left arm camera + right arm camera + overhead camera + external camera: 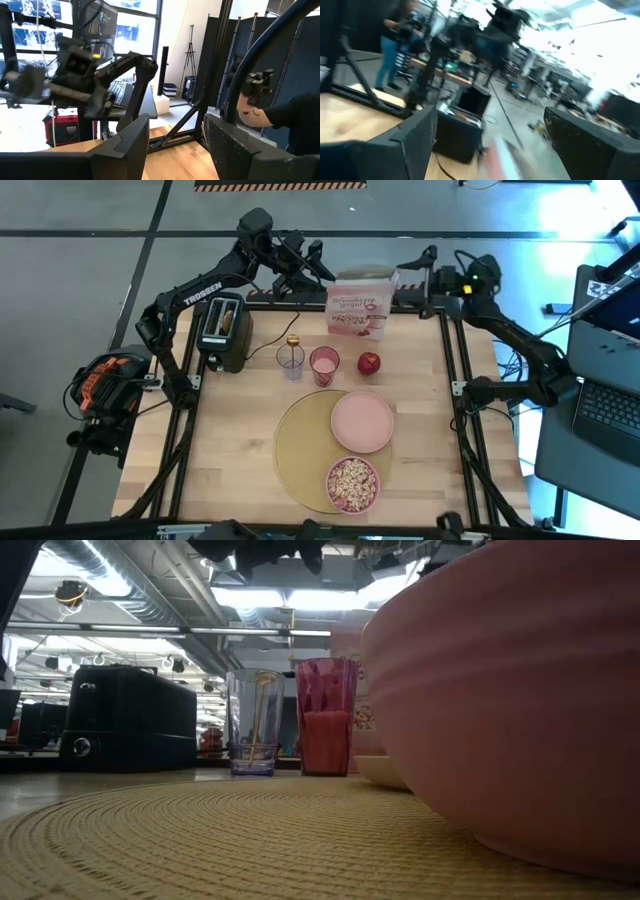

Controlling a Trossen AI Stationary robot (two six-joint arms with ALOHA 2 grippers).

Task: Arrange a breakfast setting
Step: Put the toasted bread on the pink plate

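Both my arms hung raised over the table's far edge, left gripper (318, 260) and right gripper (418, 268) spread and empty. The pale pink plate (362, 421) and cereal-filled pink bowl (352, 483) sat on the round tan woven placemat (298, 450). Next, I judged, the small red apple (369, 363) needed fetching.

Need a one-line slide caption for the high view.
Both arms raised at the table's far edge; plate and cereal-filled bowl on the placemat, apple beside two glasses, toast in the toaster.
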